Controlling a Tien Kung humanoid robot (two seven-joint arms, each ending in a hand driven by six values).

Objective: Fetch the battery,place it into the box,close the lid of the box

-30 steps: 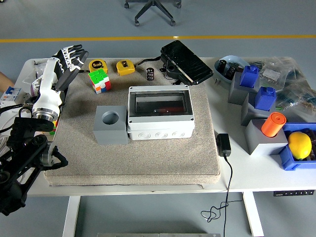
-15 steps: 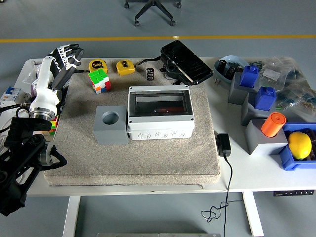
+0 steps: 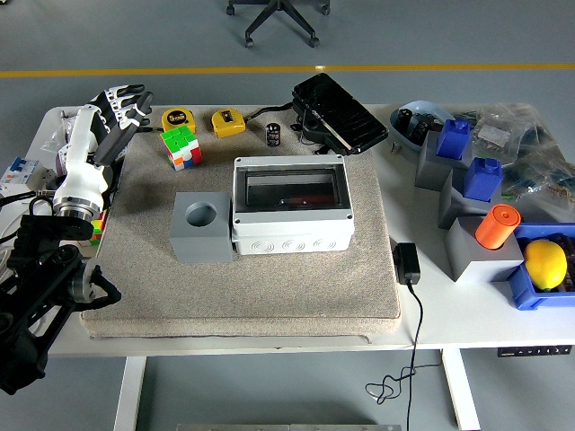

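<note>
My left hand [image 3: 123, 109] hangs over the far-left corner of the beige mat [image 3: 243, 287], well to the left of the box [image 3: 289, 206] and beyond it. Its fingers are loosely spread and hold nothing. My forearm runs from there down toward the picture's lower left corner.

The box sits near the middle of the mat. Its clear lid [image 3: 289, 189] lies flat over the top, and something reddish shows dimly through it; I cannot tell what it is. Touching the box's left side is a grey block [image 3: 203, 226] with a round hole in its top.

The battery [image 3: 273, 135], a small dark cylinder, stands upright on the mat just beyond the box's far edge. To the left of it, still beyond the box, are two yellow tape measures [image 3: 228, 122], and nearer my hand a colour cube [image 3: 181, 147] rests on the mat. Beyond the box's far-right corner a black case [image 3: 340, 113] lies at an angle.

To the right of the box, off the mat, a black power adapter [image 3: 406, 263] lies with its cable trailing over the table's near edge. Further right are grey and blue blocks, an orange cylinder [image 3: 497, 225] and a lemon [image 3: 545, 263] in a blue bin.
</note>
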